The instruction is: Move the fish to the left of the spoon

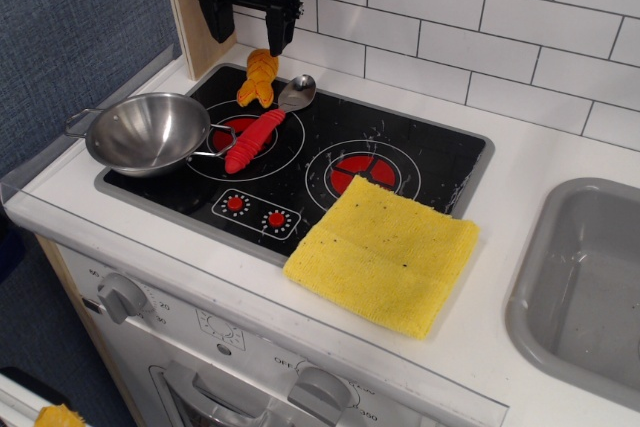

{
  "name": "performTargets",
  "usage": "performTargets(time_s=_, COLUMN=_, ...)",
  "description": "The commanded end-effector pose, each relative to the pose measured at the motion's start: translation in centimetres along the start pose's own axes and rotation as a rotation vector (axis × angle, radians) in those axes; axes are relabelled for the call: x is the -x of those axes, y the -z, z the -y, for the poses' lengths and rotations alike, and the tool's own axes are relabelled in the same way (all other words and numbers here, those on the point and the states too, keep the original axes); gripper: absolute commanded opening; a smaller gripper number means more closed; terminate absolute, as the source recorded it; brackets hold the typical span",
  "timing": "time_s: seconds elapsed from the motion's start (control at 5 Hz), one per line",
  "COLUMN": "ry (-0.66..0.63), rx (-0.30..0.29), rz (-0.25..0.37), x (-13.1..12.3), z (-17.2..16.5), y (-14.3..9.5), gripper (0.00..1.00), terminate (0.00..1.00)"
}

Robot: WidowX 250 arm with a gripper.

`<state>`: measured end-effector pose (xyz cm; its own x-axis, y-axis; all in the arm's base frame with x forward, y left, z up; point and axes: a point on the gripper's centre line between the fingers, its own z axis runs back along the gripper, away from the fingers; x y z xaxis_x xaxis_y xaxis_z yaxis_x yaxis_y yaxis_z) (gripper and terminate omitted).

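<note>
Orange fish [258, 78] lies beside spoon [266, 125]; tool [245, 19] above, fingers apart.

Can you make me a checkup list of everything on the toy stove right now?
Surface: black stove top on a white counter.
Job's things: fish lies on the stove, just left of the spoon bowl.
Clutter: steel pan at left; yellow cloth at the front edge.
Tool: tool open, above the fish, holding nothing.
Cables: nothing seen.
Surroundings: white tile wall, grey sink at right.
</note>
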<state>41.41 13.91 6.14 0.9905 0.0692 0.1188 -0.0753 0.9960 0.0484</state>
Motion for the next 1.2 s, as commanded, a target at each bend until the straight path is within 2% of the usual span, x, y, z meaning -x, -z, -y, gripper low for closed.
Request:
performTargets(time_s=0.0, ry=0.025, rx=0.027, rz=0.044, x=0.0, z=3.0, y=-3.9, gripper=1.0, terminate=0.0)
performTargets(time_s=0.2, ry=0.04, rx=0.052, rz=0.033, x=0.9, z=5.0, y=-4.8, gripper=1.0, terminate=0.0)
performTargets(time_s=0.4, ry=0.068, rx=0.053, rz=0.035, x=1.9, z=6.2, y=-5.1, gripper=1.0, terminate=0.0)
performTargets(time_s=0.8, ry=0.073, rx=0.04, rz=0.029, x=2.6, z=6.5, y=-5.0, gripper=1.0, terminate=0.0)
performTargets(time_s=1.0, ry=0.073, rx=0.04, rz=0.029, x=2.6, z=6.5, y=-5.0, gripper=1.0, terminate=1.0)
